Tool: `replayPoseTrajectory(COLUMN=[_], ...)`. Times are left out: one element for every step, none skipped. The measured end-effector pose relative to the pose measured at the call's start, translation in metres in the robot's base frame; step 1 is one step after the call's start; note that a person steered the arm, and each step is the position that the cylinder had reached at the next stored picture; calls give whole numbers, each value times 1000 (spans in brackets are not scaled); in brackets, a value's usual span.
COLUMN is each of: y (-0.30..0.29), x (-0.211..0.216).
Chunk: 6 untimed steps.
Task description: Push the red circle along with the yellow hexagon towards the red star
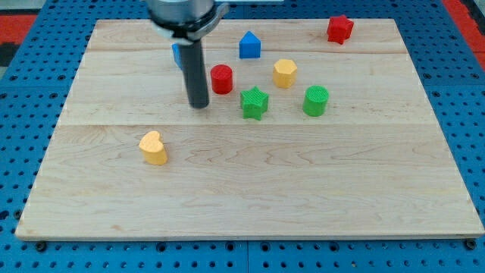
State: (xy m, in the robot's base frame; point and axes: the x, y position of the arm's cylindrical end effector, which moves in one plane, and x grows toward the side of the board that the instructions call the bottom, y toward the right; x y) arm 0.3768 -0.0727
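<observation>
Presently, my tip (199,105) rests on the wooden board (250,197) just to the view's left of the red circle (221,79), slightly below it, with a narrow gap that I cannot confirm as closed. There are no jaws on this rig, so nothing is spread or pinched; the rod can only shove. The yellow hexagon (285,73) sits to the view's right of the red circle, apart from it, and the red star (340,29) lies near the board's top right corner, well beyond both. Judgement on handling: both task blocks look like small, rigid, light plastic pieces on smooth wood, so they should slide easily and not deform, but the round side of the red circle will tend to slip off a thin rod if contact is off-centre. Contact is best made on its left face, opposite the line towards the hexagon. The hexagon's flat sides may turn it when the circle meets it. Risk: the green star (255,102) sits just below that path, and the blue house-shaped block (249,45) just above it. A second blue block (176,51) is mostly hidden behind the rod. The yellow heart (153,147) and green cylinder (315,100) lie clear.
</observation>
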Motion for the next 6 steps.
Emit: replayPoseTrajectory(y=[27, 25, 78, 126, 140, 150], x=[-44, -37, 3, -16, -22, -30])
